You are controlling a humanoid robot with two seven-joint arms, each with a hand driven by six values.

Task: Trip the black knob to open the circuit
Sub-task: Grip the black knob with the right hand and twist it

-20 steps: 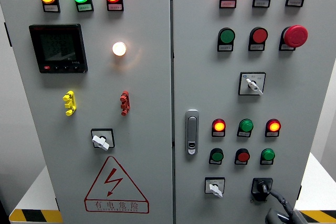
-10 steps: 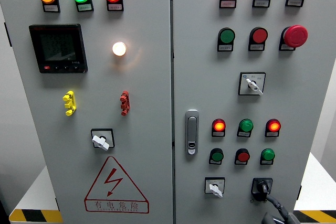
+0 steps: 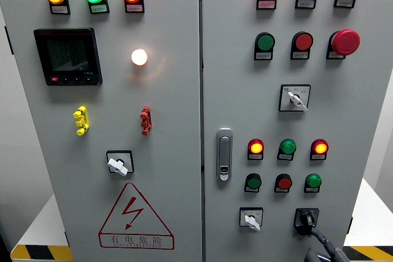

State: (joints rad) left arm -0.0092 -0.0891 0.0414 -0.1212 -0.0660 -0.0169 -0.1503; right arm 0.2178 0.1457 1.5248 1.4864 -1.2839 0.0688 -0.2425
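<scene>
Low right: right robot hand (image 3: pixel 323 251) just below black knob (image 3: pixel 306 218), finger reaching it; grip state unclear.

black knob (image 3: pixel 306 218) sits low on right panel, right hand (image 3: pixel 325 248) already touching it from below right. white selector (image 3: pixel 251 219) near on its left, green button (image 3: pixel 313 181) just above. bare panel between them, free room right of knob up to cabinet edge.
</scene>
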